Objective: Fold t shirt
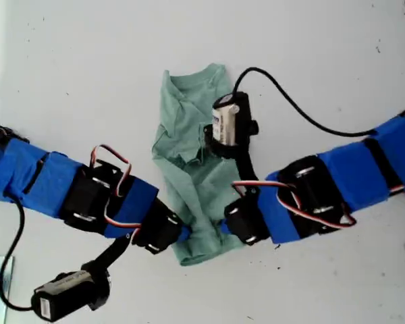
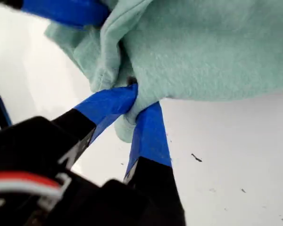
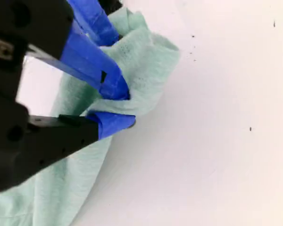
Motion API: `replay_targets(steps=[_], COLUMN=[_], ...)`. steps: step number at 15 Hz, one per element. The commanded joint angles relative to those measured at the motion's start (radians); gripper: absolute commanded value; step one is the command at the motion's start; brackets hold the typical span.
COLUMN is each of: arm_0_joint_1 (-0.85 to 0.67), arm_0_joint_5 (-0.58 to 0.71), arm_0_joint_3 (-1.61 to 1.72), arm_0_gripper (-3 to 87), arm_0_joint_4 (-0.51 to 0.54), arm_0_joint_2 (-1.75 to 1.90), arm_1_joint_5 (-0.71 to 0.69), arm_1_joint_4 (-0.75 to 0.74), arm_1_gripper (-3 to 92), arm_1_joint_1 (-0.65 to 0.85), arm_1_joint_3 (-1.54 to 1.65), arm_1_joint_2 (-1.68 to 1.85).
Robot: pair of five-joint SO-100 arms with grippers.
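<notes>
The pale green t shirt (image 1: 189,169) lies bunched into a narrow strip on the white table (image 1: 324,40), with its neck toward the top of the exterior view. My first gripper (image 1: 183,234), on the arm coming from the exterior view's left, is shut on a fold of the lower hem (image 2: 134,101). My second gripper (image 1: 221,228), on the arm from the exterior view's right, is shut on the hem close beside it (image 3: 126,107). The two grippers sit a few centimetres apart. Cloth of the t shirt (image 2: 203,52) fills the area beyond the first gripper's fingers, and the t shirt (image 3: 61,179) trails back under the second gripper.
The second arm's wrist camera (image 1: 229,123) hangs over the shirt's upper half, and its black cable (image 1: 290,101) loops across the table toward the exterior view's right. The first arm's wrist camera (image 1: 64,297) sits low at the exterior view's left. Bare white table surrounds the shirt.
</notes>
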Motion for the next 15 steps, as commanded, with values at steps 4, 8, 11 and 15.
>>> replay_targets(steps=[4, 8, 11, 15], arm_0_joint_1=[-0.330, -0.522, -0.692, -0.877], arm_0_joint_5=[0.163, 0.252, 0.273, 0.276], arm_0_joint_3=[0.000, -0.002, 0.005, 0.114], arm_0_gripper=[-0.3, 6.5, 33.0, 19.8], arm_0_joint_4=[0.147, 0.158, 0.147, 0.175], arm_0_joint_2=[0.296, 0.365, 0.373, 0.419], arm_1_joint_5=[-0.264, -0.407, -0.359, -0.219], arm_1_joint_4=[0.064, -0.008, -0.169, -0.224], arm_1_gripper=[-0.4, 11.7, 24.2, 23.8], arm_1_joint_1=[0.342, 0.520, 0.713, 0.954], arm_1_joint_3=[0.017, 0.009, 0.166, 0.689], arm_1_joint_2=[0.296, 0.308, 0.442, 0.923])
